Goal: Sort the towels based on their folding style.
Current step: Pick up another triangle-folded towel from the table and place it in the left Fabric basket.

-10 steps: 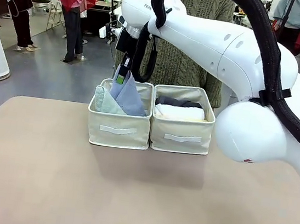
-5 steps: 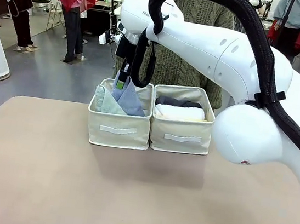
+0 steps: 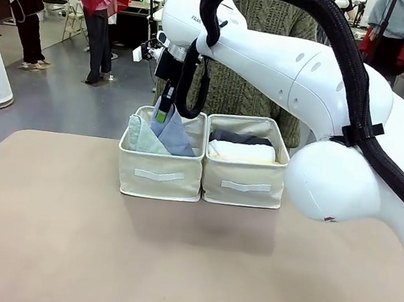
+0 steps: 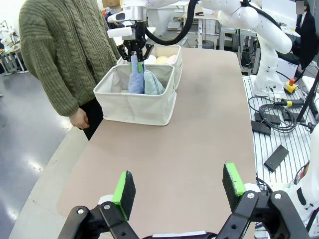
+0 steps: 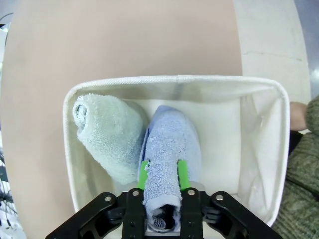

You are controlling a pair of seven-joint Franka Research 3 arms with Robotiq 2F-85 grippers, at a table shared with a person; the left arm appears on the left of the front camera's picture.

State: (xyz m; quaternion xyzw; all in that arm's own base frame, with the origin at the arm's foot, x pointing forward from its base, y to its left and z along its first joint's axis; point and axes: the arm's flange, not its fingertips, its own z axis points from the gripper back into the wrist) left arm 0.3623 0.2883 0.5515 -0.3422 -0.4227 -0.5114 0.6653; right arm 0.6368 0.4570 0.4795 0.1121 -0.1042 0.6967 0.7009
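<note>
Lowered slightly, right gripper jaws are opening around the light blue towel; left gripper jaws apart.

Looks like a robotics lab or big open demo hall. Grey polished floor, people standing around in the background, and another white robot arm bolted to a neighbouring bench. Black cables and a red emergency-stop button lie on the metal slatted table edge beside the tan work surface.
</note>
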